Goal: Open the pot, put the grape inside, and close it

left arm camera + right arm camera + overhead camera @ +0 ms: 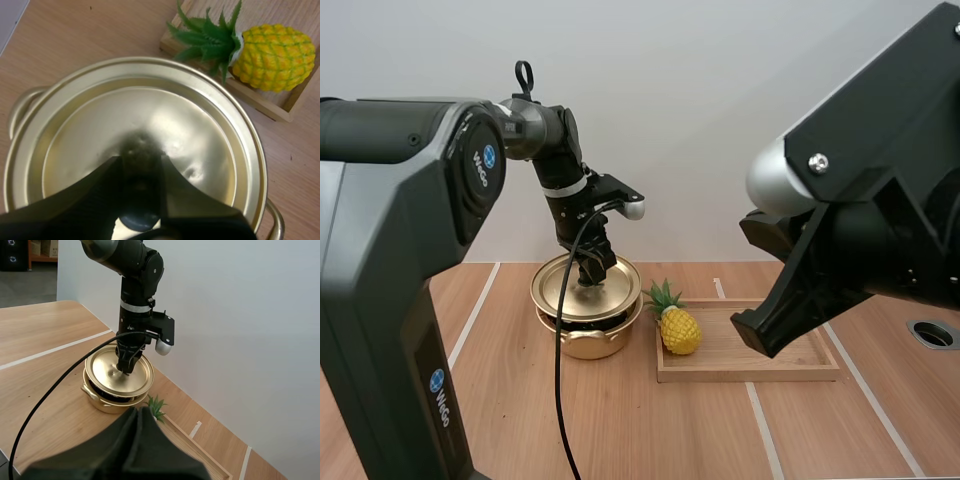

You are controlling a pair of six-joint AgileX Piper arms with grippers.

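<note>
Two logos reading roughly "WiGo" mark the left arm. The left gripper pinches the knob of the lid, just above the pot. The right gripper has its fingers together, empty. A pineapple lies on the tray.

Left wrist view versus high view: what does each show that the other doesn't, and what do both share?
Left wrist: the left pincer pinching the dark knob of the lid, close up. High: a dark gap between lid and pot, plus the whole wooden tray. Both: the gold lid and the pineapple at the tray's edge.
</note>
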